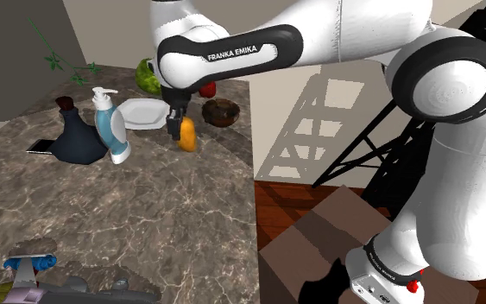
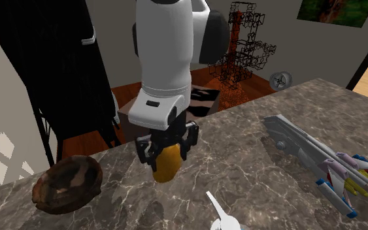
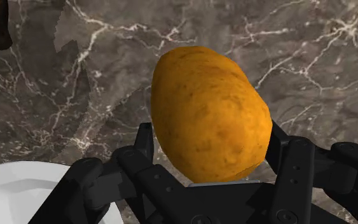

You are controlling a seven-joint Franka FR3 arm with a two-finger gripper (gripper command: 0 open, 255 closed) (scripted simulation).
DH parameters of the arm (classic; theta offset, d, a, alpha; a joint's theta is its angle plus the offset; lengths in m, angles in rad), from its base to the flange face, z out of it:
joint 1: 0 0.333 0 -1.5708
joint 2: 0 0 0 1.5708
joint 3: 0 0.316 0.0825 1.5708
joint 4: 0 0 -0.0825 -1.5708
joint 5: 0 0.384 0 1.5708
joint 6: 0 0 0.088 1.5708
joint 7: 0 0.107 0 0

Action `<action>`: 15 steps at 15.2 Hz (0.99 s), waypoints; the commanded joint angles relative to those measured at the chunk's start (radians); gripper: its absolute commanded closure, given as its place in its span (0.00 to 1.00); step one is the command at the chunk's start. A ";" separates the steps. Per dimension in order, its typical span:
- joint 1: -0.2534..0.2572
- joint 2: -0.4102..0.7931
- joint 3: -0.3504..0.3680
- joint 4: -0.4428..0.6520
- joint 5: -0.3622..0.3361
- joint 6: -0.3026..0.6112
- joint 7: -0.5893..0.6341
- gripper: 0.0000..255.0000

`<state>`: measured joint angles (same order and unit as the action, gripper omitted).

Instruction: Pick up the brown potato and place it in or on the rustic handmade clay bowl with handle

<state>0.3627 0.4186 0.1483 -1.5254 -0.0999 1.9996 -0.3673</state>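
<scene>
clamping the potato point(image 3: 209, 118) between our fingers point(image 3: 292, 167), we held it over the desk point(image 2: 254, 176), seemingly lifted; the grasp was done, and carrying it to the bowl point(image 2: 68, 183) nearby remained.

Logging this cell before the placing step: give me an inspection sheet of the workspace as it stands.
Surface: dark veined marble counter.
Job's things: orange-brown potato between the jaws; dark brown bowl on the counter, apart from it.
Clutter: white dish, pump bottle, black vase, toy spaceship.
Grippers: gripper, jaws shut on the potato.
Cables: nothing seen.
Surroundings: wooden floor, wire rack.
</scene>
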 commanded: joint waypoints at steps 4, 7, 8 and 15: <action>0.001 -0.006 0.001 0.060 0.003 -0.066 -0.004 1.00; 0.002 -0.010 0.002 0.094 0.004 -0.104 -0.007 1.00; 0.002 -0.011 0.002 0.106 0.005 -0.117 -0.007 1.00; -0.010 -0.010 -0.002 0.183 0.009 -0.191 -0.032 1.00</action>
<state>0.3593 0.4060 0.1487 -1.3525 -0.0917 1.8154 -0.3889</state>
